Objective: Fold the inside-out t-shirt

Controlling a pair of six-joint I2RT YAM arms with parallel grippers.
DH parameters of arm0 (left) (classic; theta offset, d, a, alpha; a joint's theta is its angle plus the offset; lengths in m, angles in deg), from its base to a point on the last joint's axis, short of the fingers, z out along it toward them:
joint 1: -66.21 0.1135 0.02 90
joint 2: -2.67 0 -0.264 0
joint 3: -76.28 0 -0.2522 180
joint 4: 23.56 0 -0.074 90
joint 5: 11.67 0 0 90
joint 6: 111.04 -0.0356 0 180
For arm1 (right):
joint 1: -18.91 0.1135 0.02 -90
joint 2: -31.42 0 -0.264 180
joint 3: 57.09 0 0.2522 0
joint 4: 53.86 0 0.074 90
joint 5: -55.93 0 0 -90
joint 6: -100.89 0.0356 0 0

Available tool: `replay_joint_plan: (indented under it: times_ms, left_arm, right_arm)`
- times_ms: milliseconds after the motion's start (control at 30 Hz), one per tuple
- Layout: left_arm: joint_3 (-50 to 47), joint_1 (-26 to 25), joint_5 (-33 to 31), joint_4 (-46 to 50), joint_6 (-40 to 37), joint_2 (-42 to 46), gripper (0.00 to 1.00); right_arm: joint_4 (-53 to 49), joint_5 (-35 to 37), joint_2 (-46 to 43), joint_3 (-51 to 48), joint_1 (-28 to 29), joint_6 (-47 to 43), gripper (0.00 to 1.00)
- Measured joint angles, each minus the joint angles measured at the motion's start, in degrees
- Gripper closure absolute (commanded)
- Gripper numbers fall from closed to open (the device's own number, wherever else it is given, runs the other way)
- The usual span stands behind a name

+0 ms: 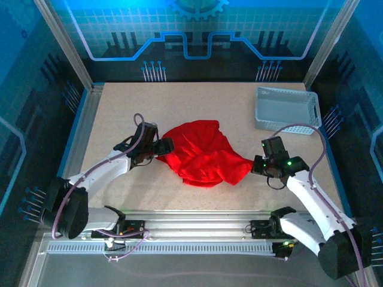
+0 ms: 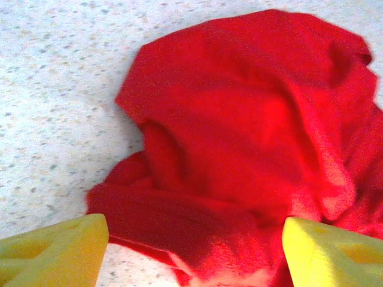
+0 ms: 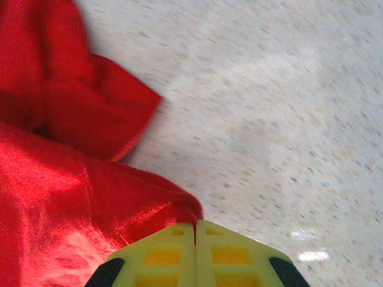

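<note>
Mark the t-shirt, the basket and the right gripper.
t-shirt (image 1: 203,152), top view, middle of the crumpled cloth.
basket (image 1: 284,125), top view, near wall.
right gripper (image 3: 195,227), right wrist view, where the shut fingertips meet.

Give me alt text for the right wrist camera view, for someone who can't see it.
The right gripper, shut, pinches an edge of the crumpled red t-shirt, which spreads to the left. Speckled table lies to the right.
</note>
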Motion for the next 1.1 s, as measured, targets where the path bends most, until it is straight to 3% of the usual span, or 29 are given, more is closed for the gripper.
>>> replay_joint_plan:
  times_ms: [67, 133, 233, 400, 533, 800, 967, 1100]
  left_arm:
    - [0.9, 0.0, -0.8, 0.9, 0.0, -2.2, 0.22]
    - [2.0, 0.0, -0.9, 1.4, 0.1, -5.3, 0.26]
    - [3.5, 0.0, -0.5, 1.7, 0.0, -10.3, 0.44]
    - [5.0, 0.0, 2.9, 1.1, 0.3, -15.0, 0.82]
    - [6.3, -0.5, 5.3, -0.1, 0.6, -15.5, 0.99]
    - [6.8, -8.9, 5.9, -0.9, 0.3, -8.5, 1.0]
    - [6.8, -18.1, 7.2, -2.7, 0.6, -4.9, 1.0]
    - [6.8, -25.1, 7.6, -4.9, 0.8, -4.0, 0.82]
  right_arm:
    - [-0.3, 0.0, 0.7, -0.3, -0.5, 1.3, 0.51]
    - [-0.4, 0.5, 2.1, 0.4, -0.4, 1.9, 0.38]
    - [-0.8, 3.5, 3.8, 2.7, 3.0, 1.3, 0.3]
    - [3.7, 5.6, 5.5, 7.8, 18.3, -2.2, 0.24]
    - [10.0, 3.6, 13.6, 9.4, 23.6, -1.7, 0.23]
    - [16.2, -1.0, 32.8, 8.3, 22.8, 3.8, 0.27]
    - [18.3, -3.6, 37.4, 10.0, 13.0, 3.8, 0.28]
    - [19.2, -3.7, 43.8, 18.0, 7.3, 1.4, 0.28]
